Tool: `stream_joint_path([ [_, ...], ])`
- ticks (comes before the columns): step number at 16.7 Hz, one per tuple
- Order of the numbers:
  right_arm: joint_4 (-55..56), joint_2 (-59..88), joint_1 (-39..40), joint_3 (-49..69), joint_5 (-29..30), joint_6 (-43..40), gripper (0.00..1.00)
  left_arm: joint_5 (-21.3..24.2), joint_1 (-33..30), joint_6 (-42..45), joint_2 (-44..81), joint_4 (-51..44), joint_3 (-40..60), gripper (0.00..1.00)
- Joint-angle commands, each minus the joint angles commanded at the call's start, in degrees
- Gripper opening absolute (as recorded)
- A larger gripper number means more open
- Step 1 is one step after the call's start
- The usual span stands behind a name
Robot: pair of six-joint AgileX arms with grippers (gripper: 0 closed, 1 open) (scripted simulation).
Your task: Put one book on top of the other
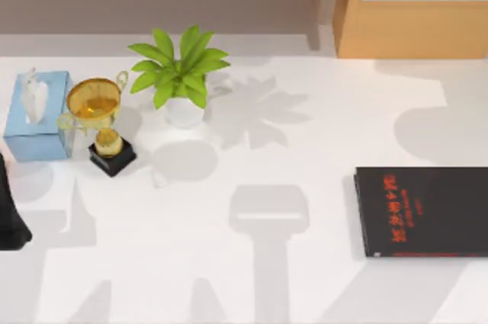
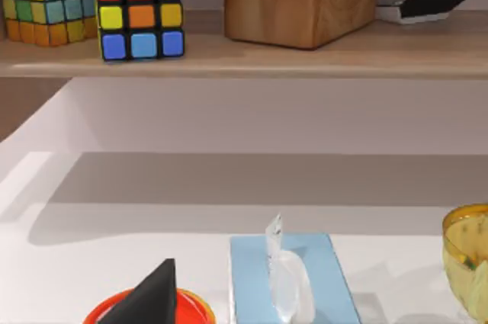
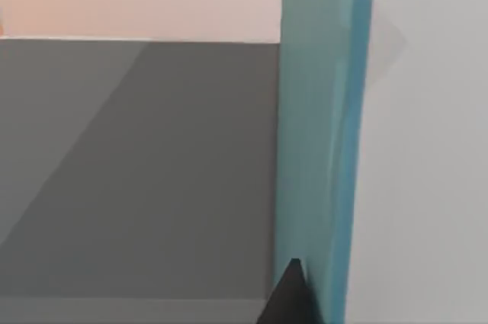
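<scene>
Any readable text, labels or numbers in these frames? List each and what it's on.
Black book, at the table's right edge in the top view: red lettering on the cover, one large line and a smaller line beside it, both too blurred to read.
Nothing legible on the teal-blue book, tissue box, trophy or Rubik's cubes.

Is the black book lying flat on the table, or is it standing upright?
Flat. In the top view the black book lies at the right side of the white table, its cover with red lettering facing up, nothing on it.
</scene>
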Motion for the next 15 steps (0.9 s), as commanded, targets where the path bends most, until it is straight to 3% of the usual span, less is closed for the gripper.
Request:
stream_joint_path([
  [15, -0.9, -2.7, -0.7, -1.7, -0.6, 0.1, 0.0, 0.0, 0.0, 0.0, 0.0, 0.0, 0.0, 1.0],
])
